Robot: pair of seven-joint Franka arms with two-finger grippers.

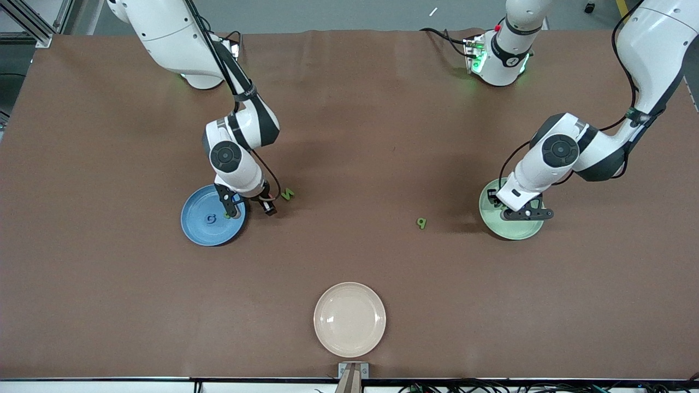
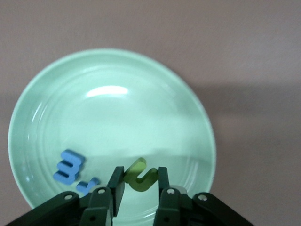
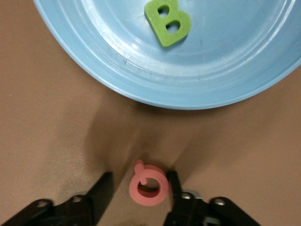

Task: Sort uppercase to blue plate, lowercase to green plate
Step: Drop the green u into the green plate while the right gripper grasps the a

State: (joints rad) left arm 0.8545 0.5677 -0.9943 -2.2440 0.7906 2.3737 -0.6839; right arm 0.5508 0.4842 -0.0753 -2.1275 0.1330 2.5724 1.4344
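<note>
The blue plate (image 1: 199, 232) holds a blue G (image 1: 212, 219) and a green B (image 3: 168, 21). My right gripper (image 3: 138, 181) is low over the table just beside the blue plate (image 3: 141, 80). It is open around a red Q (image 3: 149, 187) that lies on the table: one finger touches the Q, the other stands apart. My left gripper (image 2: 140, 176) is over the green plate (image 2: 108, 70), shut on a green s (image 2: 141, 175). A blue three-pronged piece (image 2: 69, 165) and a partly hidden blue x (image 2: 89, 184) lie in the green plate.
A green N (image 1: 288, 194) lies on the table beside my right gripper (image 1: 246, 203), toward the left arm's end. A green p-like letter (image 1: 421, 222) lies between the two plates, closer to the green plate (image 1: 491, 221). A cream plate (image 1: 349, 319) sits nearest the front camera.
</note>
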